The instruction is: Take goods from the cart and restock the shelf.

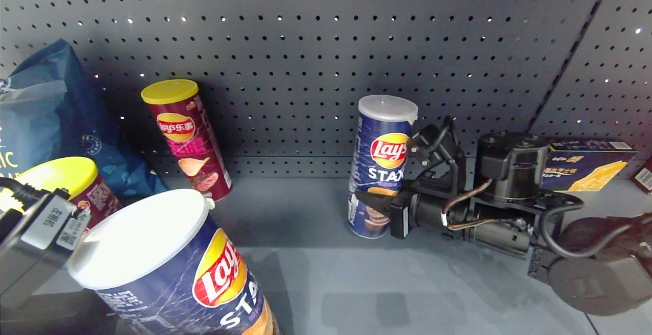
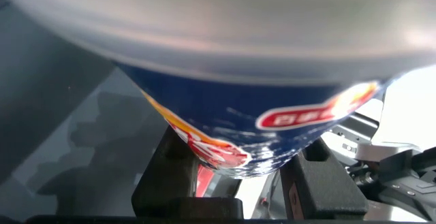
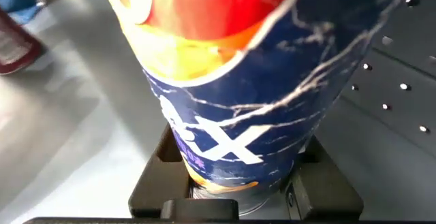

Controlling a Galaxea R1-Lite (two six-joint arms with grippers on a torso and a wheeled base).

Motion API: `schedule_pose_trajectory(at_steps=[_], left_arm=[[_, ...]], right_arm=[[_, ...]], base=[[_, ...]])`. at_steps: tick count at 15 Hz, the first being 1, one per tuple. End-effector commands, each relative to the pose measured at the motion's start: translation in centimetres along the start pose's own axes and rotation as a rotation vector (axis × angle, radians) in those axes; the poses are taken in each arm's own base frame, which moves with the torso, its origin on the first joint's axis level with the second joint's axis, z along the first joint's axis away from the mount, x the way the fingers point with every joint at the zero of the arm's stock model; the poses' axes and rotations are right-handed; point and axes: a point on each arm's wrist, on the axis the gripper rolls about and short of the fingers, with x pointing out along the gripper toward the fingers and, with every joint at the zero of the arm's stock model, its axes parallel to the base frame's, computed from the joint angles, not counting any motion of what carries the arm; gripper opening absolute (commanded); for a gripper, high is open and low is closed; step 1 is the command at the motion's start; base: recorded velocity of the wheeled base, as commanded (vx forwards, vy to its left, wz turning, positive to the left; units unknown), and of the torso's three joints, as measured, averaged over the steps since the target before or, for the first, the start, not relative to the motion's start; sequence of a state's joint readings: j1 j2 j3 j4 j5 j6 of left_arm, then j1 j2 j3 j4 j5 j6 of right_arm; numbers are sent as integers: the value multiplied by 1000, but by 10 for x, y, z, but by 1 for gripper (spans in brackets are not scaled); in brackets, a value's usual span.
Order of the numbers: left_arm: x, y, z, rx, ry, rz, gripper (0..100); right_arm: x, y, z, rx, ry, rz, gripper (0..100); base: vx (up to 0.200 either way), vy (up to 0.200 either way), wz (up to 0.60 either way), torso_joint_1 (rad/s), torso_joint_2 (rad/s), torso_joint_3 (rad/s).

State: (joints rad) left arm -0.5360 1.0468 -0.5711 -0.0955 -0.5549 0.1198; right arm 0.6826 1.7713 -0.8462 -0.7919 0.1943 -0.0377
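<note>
While the right gripper (image 1: pixel 389 213) has its jaws clamped low on the blue can (image 1: pixel 379 167), that can stands upright on the shelf (image 1: pixel 356 284), close to the pegboard back (image 1: pixel 305 45). Bare deck lies between it and the red can (image 1: pixel 186 139) on its left; the box (image 1: pixel 586 164) sits off to its right.

Step in hand, as you should read it: picking, the jaws just closed on the can. The base looks seated on the deck, but the jaws hide part of the contact line, so log it as likely, not confirmed.

Left gripper (image 2: pixel 242 183): jaws clamped on the upper body of a second blue can (image 1: pixel 173 269). It is held tilted in the foreground, near a second red can (image 1: pixel 76 187) and the blue bag (image 1: pixel 56 106), not yet on the shelf.

Next move, by judgement: keep the right jaws shut and bring the can forward, away from the pegboard. It is tall and narrow, so a sideways drag could topple it. The gap between red can and blue can looks wide enough for your second one.
</note>
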Motion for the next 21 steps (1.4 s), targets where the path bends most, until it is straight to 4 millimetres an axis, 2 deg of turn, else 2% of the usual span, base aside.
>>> schedule_pose_trajectory(at_steps=[1, 5, 6, 12, 17, 21], left_arm=[[0, 0, 1, 5, -5, -1, 0], [0, -1, 3, 10, -8, -7, 0], [0, -1, 2, 9, -8, -6, 0], [-4, -3, 3, 23, -21, -3, 0], [-11, -8, 2, 26, -35, 3, 0], [-11, -8, 2, 28, -35, 3, 0]], right_arm=[[-30, 13, 20, -13, -43, -9, 0], [-65, 37, 30, -21, -51, -2, 0], [-68, 39, 29, -21, -48, -8, 0], [-106, 57, -6, -5, 35, 23, 0], [-111, 59, -23, 2, 50, 29, 0], [-106, 59, -27, 4, 62, 27, 0]], base=[[0, 0, 0, 0, 0, 0], [0, 0, 0, 0, 0, 0], [0, 0, 0, 0, 0, 0], [0, 0, 0, 0, 0, 0], [0, 0, 0, 0, 0, 0], [0, 0, 0, 0, 0, 0]])
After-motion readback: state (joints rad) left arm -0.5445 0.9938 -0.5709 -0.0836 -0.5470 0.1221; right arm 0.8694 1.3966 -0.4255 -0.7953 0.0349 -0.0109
